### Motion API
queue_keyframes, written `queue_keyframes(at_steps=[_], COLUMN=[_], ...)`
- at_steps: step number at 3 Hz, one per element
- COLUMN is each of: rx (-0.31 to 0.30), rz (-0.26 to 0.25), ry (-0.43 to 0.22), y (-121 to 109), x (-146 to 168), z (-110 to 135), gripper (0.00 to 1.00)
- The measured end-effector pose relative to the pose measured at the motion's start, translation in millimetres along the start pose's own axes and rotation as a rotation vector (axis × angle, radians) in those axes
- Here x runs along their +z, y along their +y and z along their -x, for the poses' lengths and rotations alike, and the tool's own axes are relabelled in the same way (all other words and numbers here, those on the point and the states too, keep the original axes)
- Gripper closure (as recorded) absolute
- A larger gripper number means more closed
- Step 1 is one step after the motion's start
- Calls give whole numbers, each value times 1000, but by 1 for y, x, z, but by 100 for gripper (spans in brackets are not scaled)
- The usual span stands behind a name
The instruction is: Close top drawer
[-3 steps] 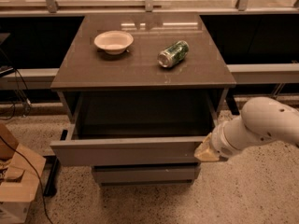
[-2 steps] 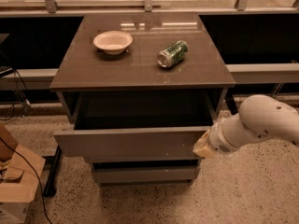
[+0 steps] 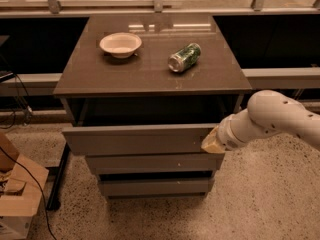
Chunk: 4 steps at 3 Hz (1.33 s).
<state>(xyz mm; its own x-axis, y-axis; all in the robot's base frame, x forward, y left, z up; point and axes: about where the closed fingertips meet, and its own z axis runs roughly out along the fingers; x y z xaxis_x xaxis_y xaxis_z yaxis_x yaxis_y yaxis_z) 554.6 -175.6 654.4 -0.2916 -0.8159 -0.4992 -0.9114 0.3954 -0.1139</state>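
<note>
The top drawer is a wide grey box with a plain flat front, uppermost of three under the brown cabinet top. It stands partly open, with only a narrow dark gap showing behind its front. My gripper is at the right end of the drawer front, pressed against it. The white arm reaches in from the right and leaves the gripper's fingers in view.
A white bowl and a green can lying on its side rest on the cabinet top. Two more grey drawer fronts sit below. A cardboard box and cables lie on the floor at left.
The top drawer has slid inward toward the cabinet, and my gripper and arm have moved with its front, away from the camera.
</note>
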Motion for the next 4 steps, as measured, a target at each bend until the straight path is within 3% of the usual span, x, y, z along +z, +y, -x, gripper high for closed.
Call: queue_keyframes(at_steps=[2, 3, 4], rx=[-35, -35, -36], rz=[-34, -32, -28], ry=[-16, -17, -16], y=[-47, -46, -45], x=[15, 16, 18], z=[25, 26, 26], gripper=[35, 14, 0])
